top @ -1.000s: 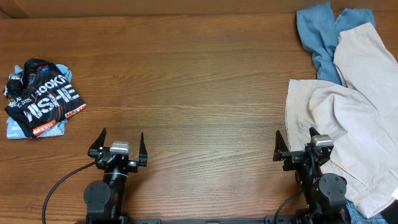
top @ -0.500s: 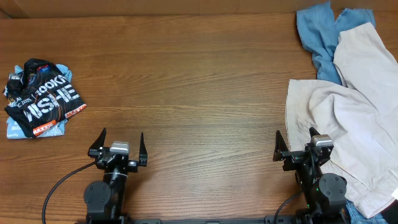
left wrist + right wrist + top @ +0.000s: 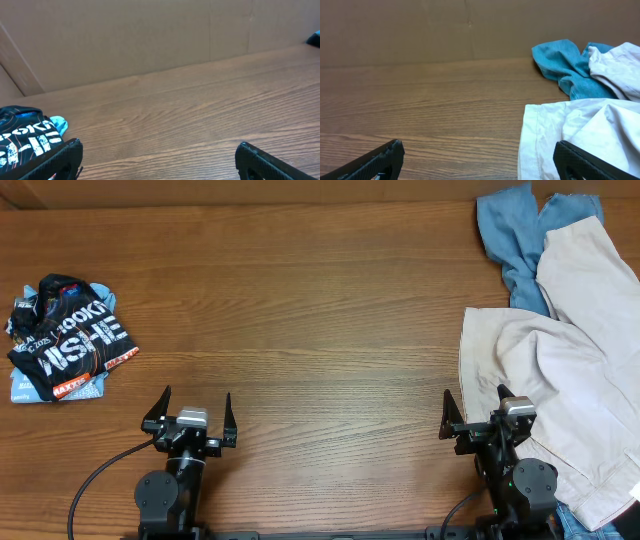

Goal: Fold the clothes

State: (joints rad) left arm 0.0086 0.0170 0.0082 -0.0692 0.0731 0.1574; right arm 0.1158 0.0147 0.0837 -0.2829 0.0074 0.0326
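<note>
the left gripper [image 3: 197,396] has its jaws spread wide with nothing between them but bare wood. the right gripper [image 3: 473,394] is spread just as wide and empty, and its outer finger [image 3: 501,398] sits over the near edge of the beige garment [image 3: 560,370]; whether it touches the cloth cannot be told. both grippers sit near the front edge of the wooden table [image 3: 320,310], arms drawn back and pointing toward the far side. the black garment with white lettering [image 3: 68,338] lies bunched at the far left, well apart from the left gripper. a blue garment [image 3: 510,235] lies crumpled in the far right corner, partly under the beige one. a plain cardboard wall [image 3: 125,40] backs the table.
</note>
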